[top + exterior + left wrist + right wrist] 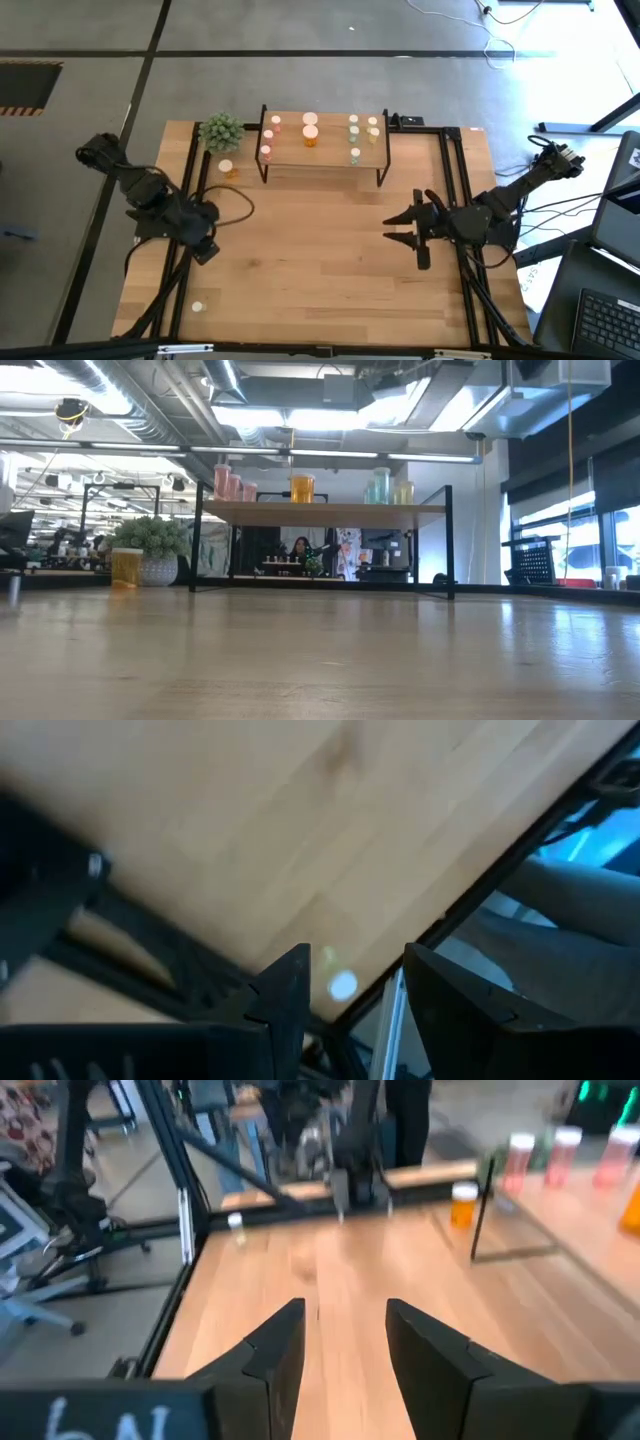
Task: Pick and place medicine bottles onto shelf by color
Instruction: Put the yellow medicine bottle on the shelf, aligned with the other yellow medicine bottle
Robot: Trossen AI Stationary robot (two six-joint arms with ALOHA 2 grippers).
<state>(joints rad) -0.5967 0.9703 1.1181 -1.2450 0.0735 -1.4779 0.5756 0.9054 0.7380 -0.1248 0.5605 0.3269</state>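
The shelf point(322, 158) stands at the table's far middle. On it, upright on their bases, are pink bottles point(270, 136) at the left, two orange ones point(311, 137) in the middle and pale green and yellow ones point(355, 137) at the right. An orange bottle point(229, 169) stands on the table beside the plant. A tiny pale-capped bottle point(197, 307) stands near the front left corner. My left gripper point(206, 250) hovers open over the table's left side, the tiny bottle point(342, 984) showing beyond its fingers. My right gripper point(398, 228) is open above the table's right part, pointing left.
A spiky green potted plant point(221, 131) stands left of the shelf. Black frame rails point(190, 190) run along the table's left and right sides. Bare wood point(310, 250) lies between the two grippers. A laptop point(610, 320) sits off the table at the right.
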